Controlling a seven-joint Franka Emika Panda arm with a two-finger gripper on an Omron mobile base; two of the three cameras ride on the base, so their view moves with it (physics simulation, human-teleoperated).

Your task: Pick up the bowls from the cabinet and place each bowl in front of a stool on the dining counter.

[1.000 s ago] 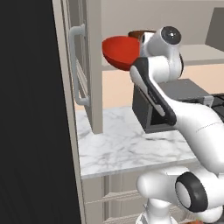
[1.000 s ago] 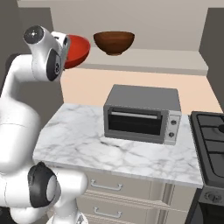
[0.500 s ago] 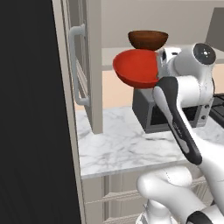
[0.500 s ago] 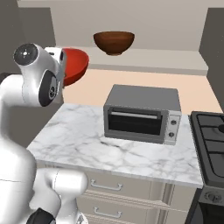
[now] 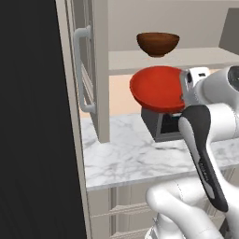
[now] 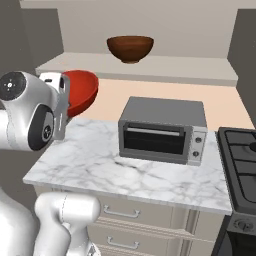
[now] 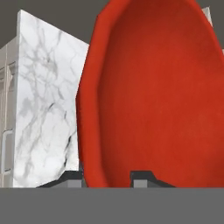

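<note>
My gripper (image 7: 107,177) is shut on the rim of the glossy red bowl (image 7: 157,96), which sits tilted on edge between the two fingertips. The red bowl (image 5: 156,88) hangs in the air below and in front of the cabinet shelf (image 5: 172,58), above the marble worktop; the red bowl (image 6: 80,92) sits just right of the white hand. The brown wooden bowl (image 5: 158,43) stands upright on the shelf (image 6: 140,67), apart from the gripper. The cabinet door (image 5: 86,70) stands open to the left. The stool and dining counter are out of view.
A grey toaster oven (image 6: 162,131) stands on the marble worktop (image 6: 125,170) over cream drawers (image 6: 125,215). A black stove (image 6: 242,155) is at the right. A tall dark panel (image 5: 32,116) walls off the left.
The arm has drawn the red bowl down and back from the shelf toward the base. The brown bowl has stayed on the shelf.
</note>
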